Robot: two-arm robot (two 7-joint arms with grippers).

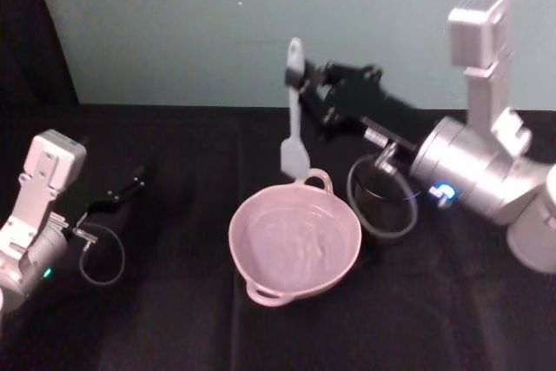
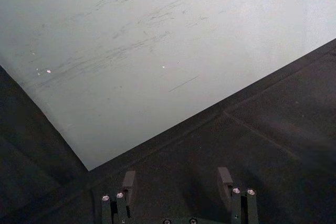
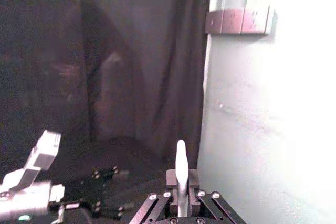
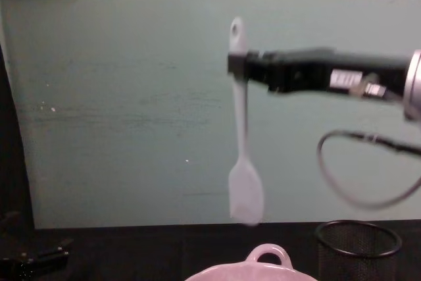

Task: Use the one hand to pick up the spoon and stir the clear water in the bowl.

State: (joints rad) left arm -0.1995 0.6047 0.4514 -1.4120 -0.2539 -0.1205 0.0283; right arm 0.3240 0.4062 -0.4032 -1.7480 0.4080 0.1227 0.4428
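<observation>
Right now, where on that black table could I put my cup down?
Bare cloth lies between the left claw and the bowl, and in front of the bowl. It is crowded around the mesh cup, where the right claw holds the spoon.

In the chest view the bowl (image 4: 266, 266) is cut off by the picture's lower edge, with only its far rim and loop handle showing, and the black mesh cup (image 4: 358, 248) loses its base there too. The spoon (image 4: 242, 136) blade is blurred in that view. In the right wrist view the right tool (image 3: 181, 199) hides the spoon's blade, leaving just the handle end.
</observation>
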